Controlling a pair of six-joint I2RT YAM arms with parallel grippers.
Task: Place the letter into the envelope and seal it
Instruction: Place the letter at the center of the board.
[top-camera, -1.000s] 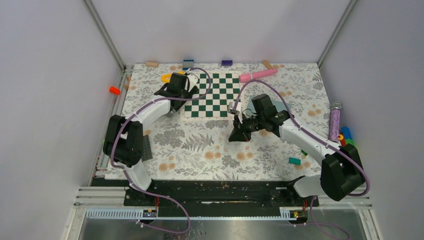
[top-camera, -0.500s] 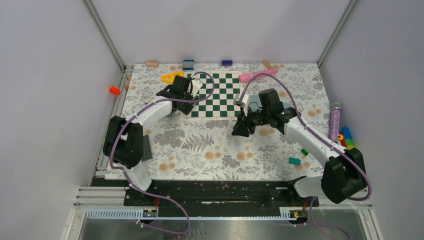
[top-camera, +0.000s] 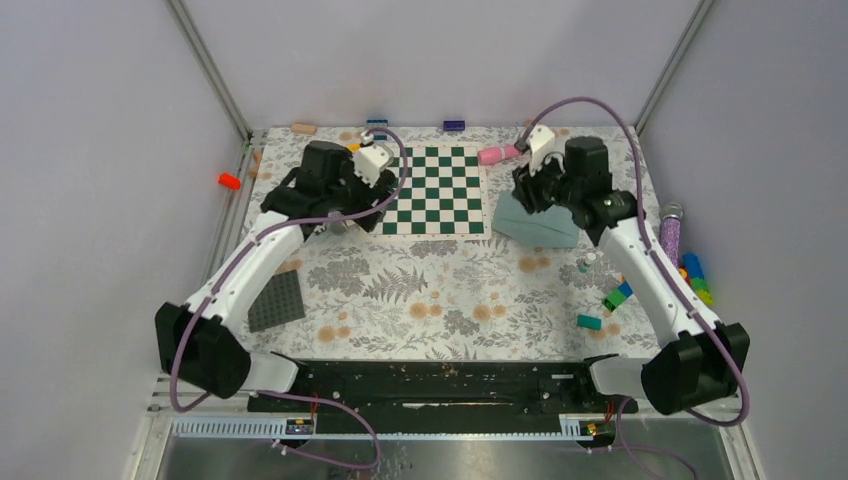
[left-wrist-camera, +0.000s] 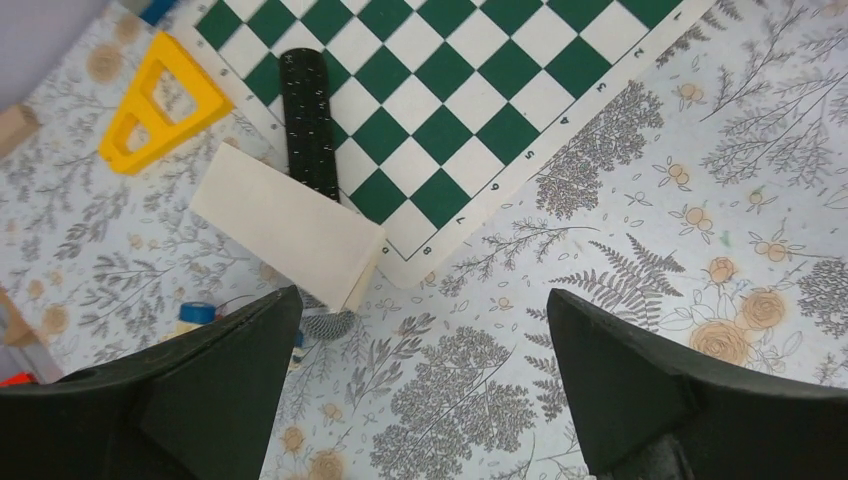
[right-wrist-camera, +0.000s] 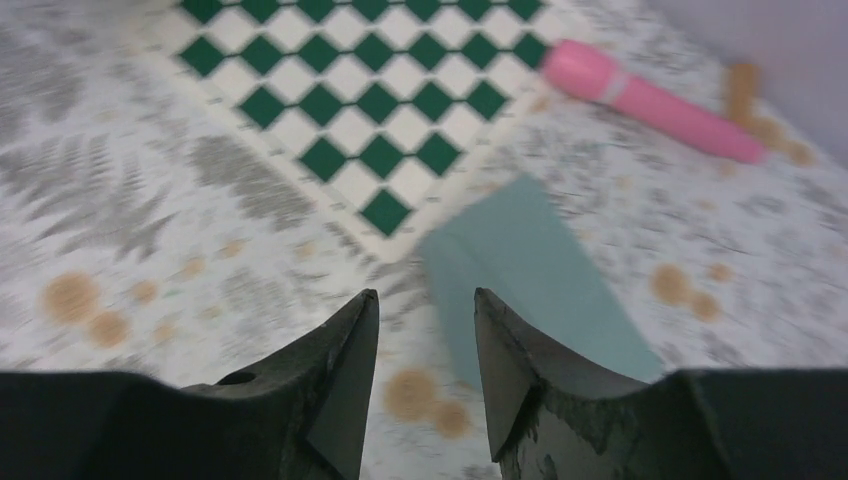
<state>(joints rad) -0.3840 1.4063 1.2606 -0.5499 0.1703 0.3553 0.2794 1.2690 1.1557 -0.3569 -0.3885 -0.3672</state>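
The letter (left-wrist-camera: 285, 225) lies folded on the floral cloth, cream side up, with one corner at the chessboard's (left-wrist-camera: 470, 90) near-left corner. In the top view my left arm covers it. My left gripper (left-wrist-camera: 422, 293) hangs above the cloth to the right of the letter, wide open and holding nothing. The teal envelope (top-camera: 535, 222) lies flat to the right of the chessboard (top-camera: 430, 190). My right gripper (right-wrist-camera: 426, 293) hovers over the left edge of the envelope (right-wrist-camera: 530, 270), open, with only cloth and the envelope's edge between its fingers.
A black studded bar (left-wrist-camera: 308, 120) lies on the chessboard's left edge, with a yellow triangle (left-wrist-camera: 155, 100) beside it. A pink marker (top-camera: 497, 154) lies behind the envelope. A dark baseplate (top-camera: 276, 300) sits near left. A purple tube (top-camera: 669, 240) and loose bricks (top-camera: 690, 275) line the right side.
Both grippers have opened from nearly shut. The left arm has lifted and drawn back from the chessboard's edge. The right arm has swung from mid-table toward the far edge, over the envelope.
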